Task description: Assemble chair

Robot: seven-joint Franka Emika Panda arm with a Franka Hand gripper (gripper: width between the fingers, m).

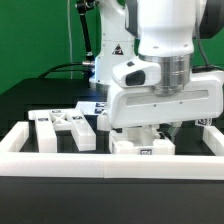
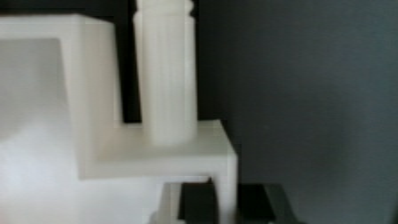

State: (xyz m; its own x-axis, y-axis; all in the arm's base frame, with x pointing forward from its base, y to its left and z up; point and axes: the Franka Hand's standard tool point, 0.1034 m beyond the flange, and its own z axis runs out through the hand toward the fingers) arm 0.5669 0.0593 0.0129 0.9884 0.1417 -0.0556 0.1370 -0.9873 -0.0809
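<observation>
**Surface and surroundings.** A matte black tabletop (image 1: 30, 100) was shown before a plain green backdrop (image 1: 30, 40). The work area was bounded by long white border rails (image 1: 100, 162), the nearest of which ran across the exterior view at six o'clock. Dark cables (image 1: 60, 68) were draped behind the glossy white robot arm (image 1: 165, 40), by which the centre and the exterior view's right were largely filled.

**Materials and shapes.** The chair parts (image 1: 62, 125) were matte white and blocky, with square edges. Small black-and-white square tags were carried on their upper faces. In the wrist view, a stepped chair part (image 2: 169, 155) was presented as an angular block with a flat ledge. A smooth round post (image 2: 164, 70) with a grooved end was seen rising from that ledge.

**Position relative to the pincer.** The loose group of chair parts was laid on the tabletop toward nine o'clock of the pincer (image 1: 150, 132), apart from it. One white part (image 1: 140, 146) was found at six o'clock of the pincer, just beneath it and just behind the front rail. In the wrist view, the dark fingers (image 2: 187, 205) of the pincer (image 2: 226, 205) were seen just beside the ledge, with a narrow pale strip between them. The pincer was nearly closed, gripping the part.
</observation>
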